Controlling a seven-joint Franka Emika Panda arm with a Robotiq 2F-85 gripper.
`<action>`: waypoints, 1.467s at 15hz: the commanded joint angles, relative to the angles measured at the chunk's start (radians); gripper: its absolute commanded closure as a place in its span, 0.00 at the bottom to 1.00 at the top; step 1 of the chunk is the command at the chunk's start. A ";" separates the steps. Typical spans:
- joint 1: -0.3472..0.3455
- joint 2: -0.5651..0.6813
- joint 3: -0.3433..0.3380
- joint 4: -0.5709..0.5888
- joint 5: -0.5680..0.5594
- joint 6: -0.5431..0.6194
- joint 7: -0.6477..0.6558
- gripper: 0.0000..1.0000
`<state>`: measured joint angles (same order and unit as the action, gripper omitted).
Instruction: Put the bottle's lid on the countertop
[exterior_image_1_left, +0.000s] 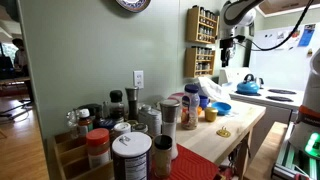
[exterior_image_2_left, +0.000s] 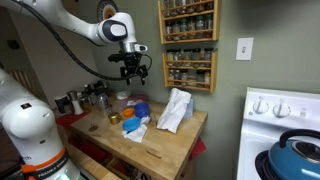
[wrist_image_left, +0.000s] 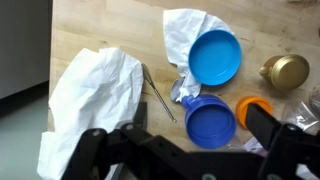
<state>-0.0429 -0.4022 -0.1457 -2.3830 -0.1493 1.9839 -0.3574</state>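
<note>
The tall slim bottle (exterior_image_1_left: 191, 108) stands on the wooden countertop (exterior_image_1_left: 240, 128) among the jars, with its dark blue lid (exterior_image_1_left: 191, 90) on top. It is out of the wrist view. My gripper (exterior_image_1_left: 228, 47) hangs high above the far end of the countertop (exterior_image_2_left: 165, 142), well away from the bottle. In an exterior view the gripper (exterior_image_2_left: 131, 70) is above the blue dishes. In the wrist view its fingers (wrist_image_left: 200, 128) are spread wide and hold nothing, so it is open.
Below the gripper lie a blue bowl (wrist_image_left: 215, 55), a blue cup (wrist_image_left: 210, 122), an orange cap (wrist_image_left: 254, 107), a brass-coloured pot (wrist_image_left: 286, 70), a thin wire (wrist_image_left: 158, 92) and crumpled white paper (wrist_image_left: 90, 90). Spice jars (exterior_image_1_left: 130, 150) crowd the near end. A wall spice rack (exterior_image_2_left: 188, 45) hangs behind.
</note>
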 joint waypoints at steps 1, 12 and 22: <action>-0.003 0.000 0.003 0.002 0.001 -0.002 -0.001 0.00; 0.288 -0.137 0.176 -0.121 0.183 -0.070 -0.184 0.00; 0.534 -0.078 0.313 -0.146 0.247 0.184 -0.386 0.00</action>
<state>0.4499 -0.4980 0.1492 -2.4941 0.0824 2.0657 -0.6539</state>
